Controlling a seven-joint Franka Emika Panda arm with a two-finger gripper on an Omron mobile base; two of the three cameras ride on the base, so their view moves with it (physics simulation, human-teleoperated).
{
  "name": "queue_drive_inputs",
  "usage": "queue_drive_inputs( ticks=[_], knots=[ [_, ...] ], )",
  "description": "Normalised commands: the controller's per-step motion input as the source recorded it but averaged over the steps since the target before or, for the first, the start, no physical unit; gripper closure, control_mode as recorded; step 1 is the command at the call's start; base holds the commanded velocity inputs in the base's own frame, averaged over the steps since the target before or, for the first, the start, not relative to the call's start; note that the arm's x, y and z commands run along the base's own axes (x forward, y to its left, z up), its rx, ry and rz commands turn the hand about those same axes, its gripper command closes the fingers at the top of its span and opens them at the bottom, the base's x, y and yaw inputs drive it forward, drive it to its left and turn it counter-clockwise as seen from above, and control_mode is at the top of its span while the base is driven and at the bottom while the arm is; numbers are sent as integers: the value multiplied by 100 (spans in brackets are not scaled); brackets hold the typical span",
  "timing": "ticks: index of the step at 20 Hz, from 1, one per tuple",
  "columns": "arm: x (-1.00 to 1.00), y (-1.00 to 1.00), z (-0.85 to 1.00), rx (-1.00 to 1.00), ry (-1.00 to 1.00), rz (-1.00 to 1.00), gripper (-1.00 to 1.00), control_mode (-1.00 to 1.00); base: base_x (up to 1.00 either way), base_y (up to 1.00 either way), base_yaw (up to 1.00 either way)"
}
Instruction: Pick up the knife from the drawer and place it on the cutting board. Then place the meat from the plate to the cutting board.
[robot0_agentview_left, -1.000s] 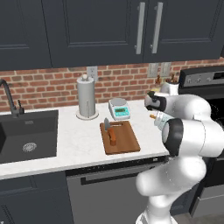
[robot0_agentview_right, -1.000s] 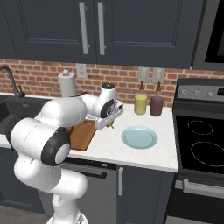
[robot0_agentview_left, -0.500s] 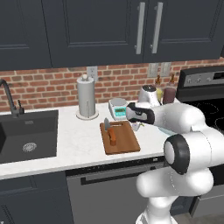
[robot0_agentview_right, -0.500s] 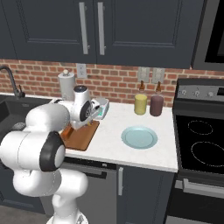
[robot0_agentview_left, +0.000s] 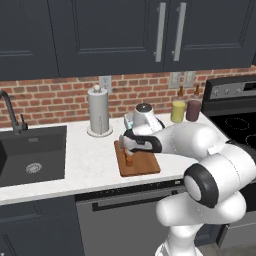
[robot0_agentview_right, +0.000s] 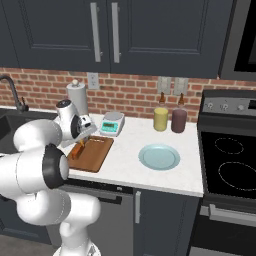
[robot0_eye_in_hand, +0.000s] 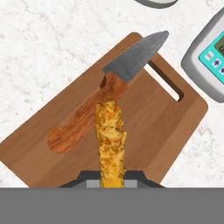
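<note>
Since the earlier frames the arm is swung from between the plate (robot0_agentview_right: 159, 157) and the board over to the board (robot0_agentview_left: 138, 162), and the meat is carried along with it. The plate is now seen bare on the counter (robot0_agentview_left: 95, 160), well apart from the board.

The gripper (robot0_eye_in_hand: 112, 174) is clenched on the meat (robot0_eye_in_hand: 111, 140), which is held lengthwise between the jaws. In the hand view the tan-yellow piece reaches from the 6 o'clock edge up toward the centre, above the board. Whether it touches the wood cannot be told.

The knife (robot0_eye_in_hand: 114, 85) is laid flat on the board. In the hand view its blade points to 2 o'clock and its orange handle runs down to 8 o'clock. The tip of the meat is seen over the handle, close to where the blade begins.

A teal scale (robot0_eye_in_hand: 209, 57) is placed just beside the board, at 3 o'clock in the hand view. In the left base view a paper towel roll (robot0_agentview_left: 98, 110) stands at 11 o'clock from the board, and the sink (robot0_agentview_left: 31, 155) lies at 9 o'clock.
</note>
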Motion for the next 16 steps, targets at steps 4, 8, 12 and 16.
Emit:
queue_drive_inputs(
  ticks=[4, 8, 12, 16],
  knots=[
    [-1, 2, 0, 0, 0, -6, 100, -100, 0, 0, 0],
    [-30, -42, 0, 11, 0, -1, 100, -100, 0, 0, 0],
    [-38, -51, 0, 14, 0, 0, 100, -100, 0, 0, 0],
    [-14, -16, -4, 10, 0, 0, 100, -100, 0, 0, 0]
  ],
)
